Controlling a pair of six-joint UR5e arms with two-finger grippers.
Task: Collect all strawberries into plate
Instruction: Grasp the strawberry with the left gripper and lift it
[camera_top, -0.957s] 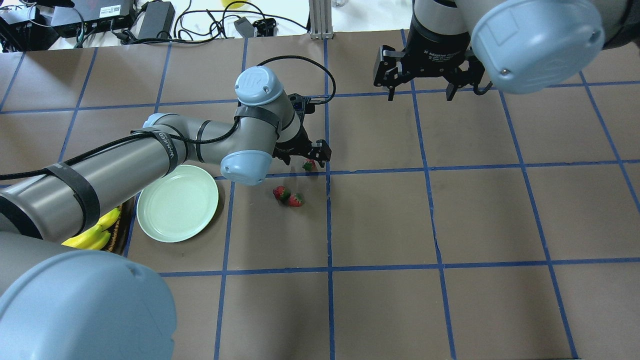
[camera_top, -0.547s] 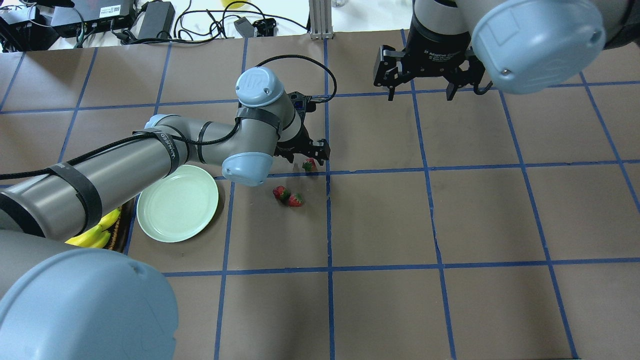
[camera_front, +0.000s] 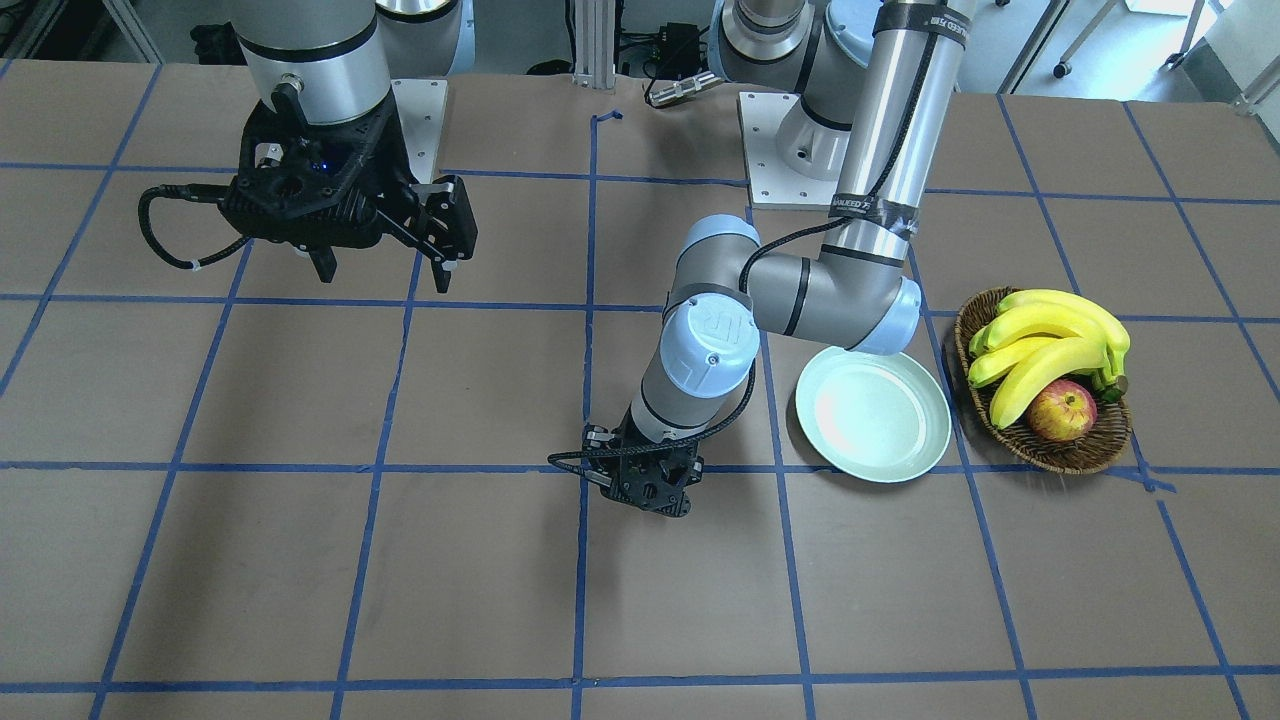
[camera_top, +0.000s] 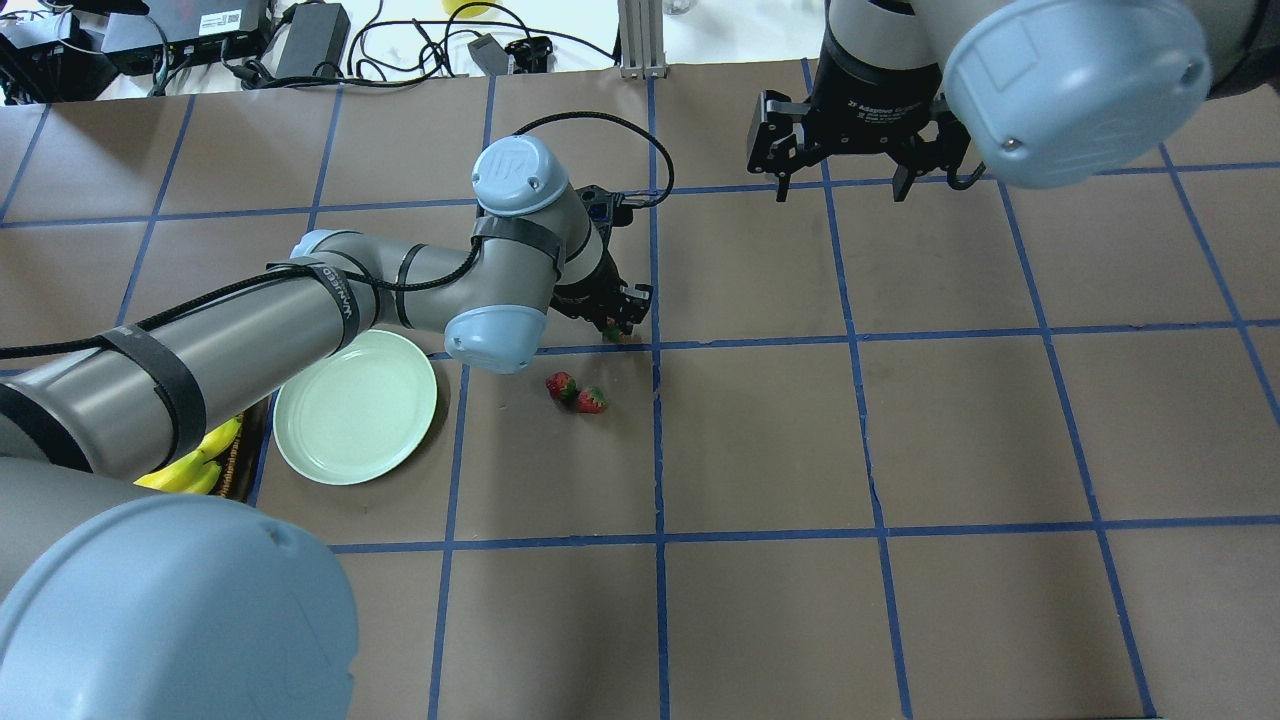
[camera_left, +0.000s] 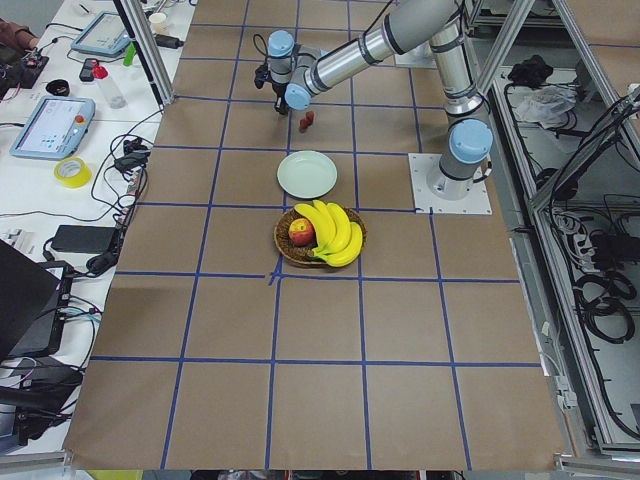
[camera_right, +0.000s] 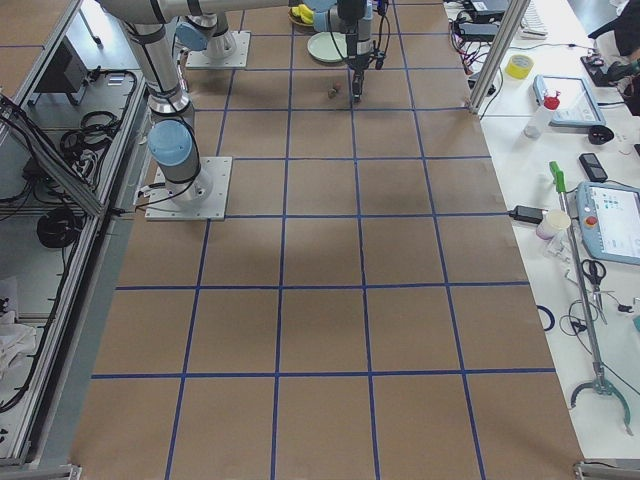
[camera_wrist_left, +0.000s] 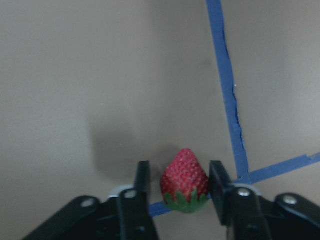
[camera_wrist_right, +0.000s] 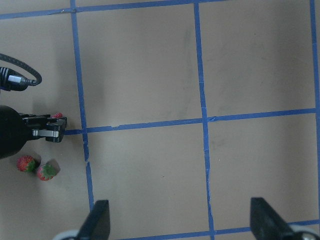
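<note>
My left gripper (camera_top: 614, 322) is down at the table on a blue tape line. Its wrist view shows one strawberry (camera_wrist_left: 184, 182) between the two closing fingers (camera_wrist_left: 142, 186), tip pointing away. Two more strawberries (camera_top: 562, 385) (camera_top: 592, 401) lie side by side on the brown paper just in front of it. They also show in the right wrist view (camera_wrist_right: 25, 163). The mint-green plate (camera_top: 355, 407) sits to their left, empty. My right gripper (camera_top: 842, 190) hangs open and empty above the far right of the table.
A wicker basket (camera_front: 1045, 455) with bananas (camera_front: 1040, 340) and an apple (camera_front: 1060, 412) stands beside the plate (camera_front: 872, 413) on its outer side. In the front-facing view my left wrist (camera_front: 645, 485) hides the strawberries. Cables and boxes lie beyond the table's far edge.
My left gripper's fingers have drawn in around the strawberry, which they straddled wide open before. The right arm, the plate and the other two strawberries have not moved.
</note>
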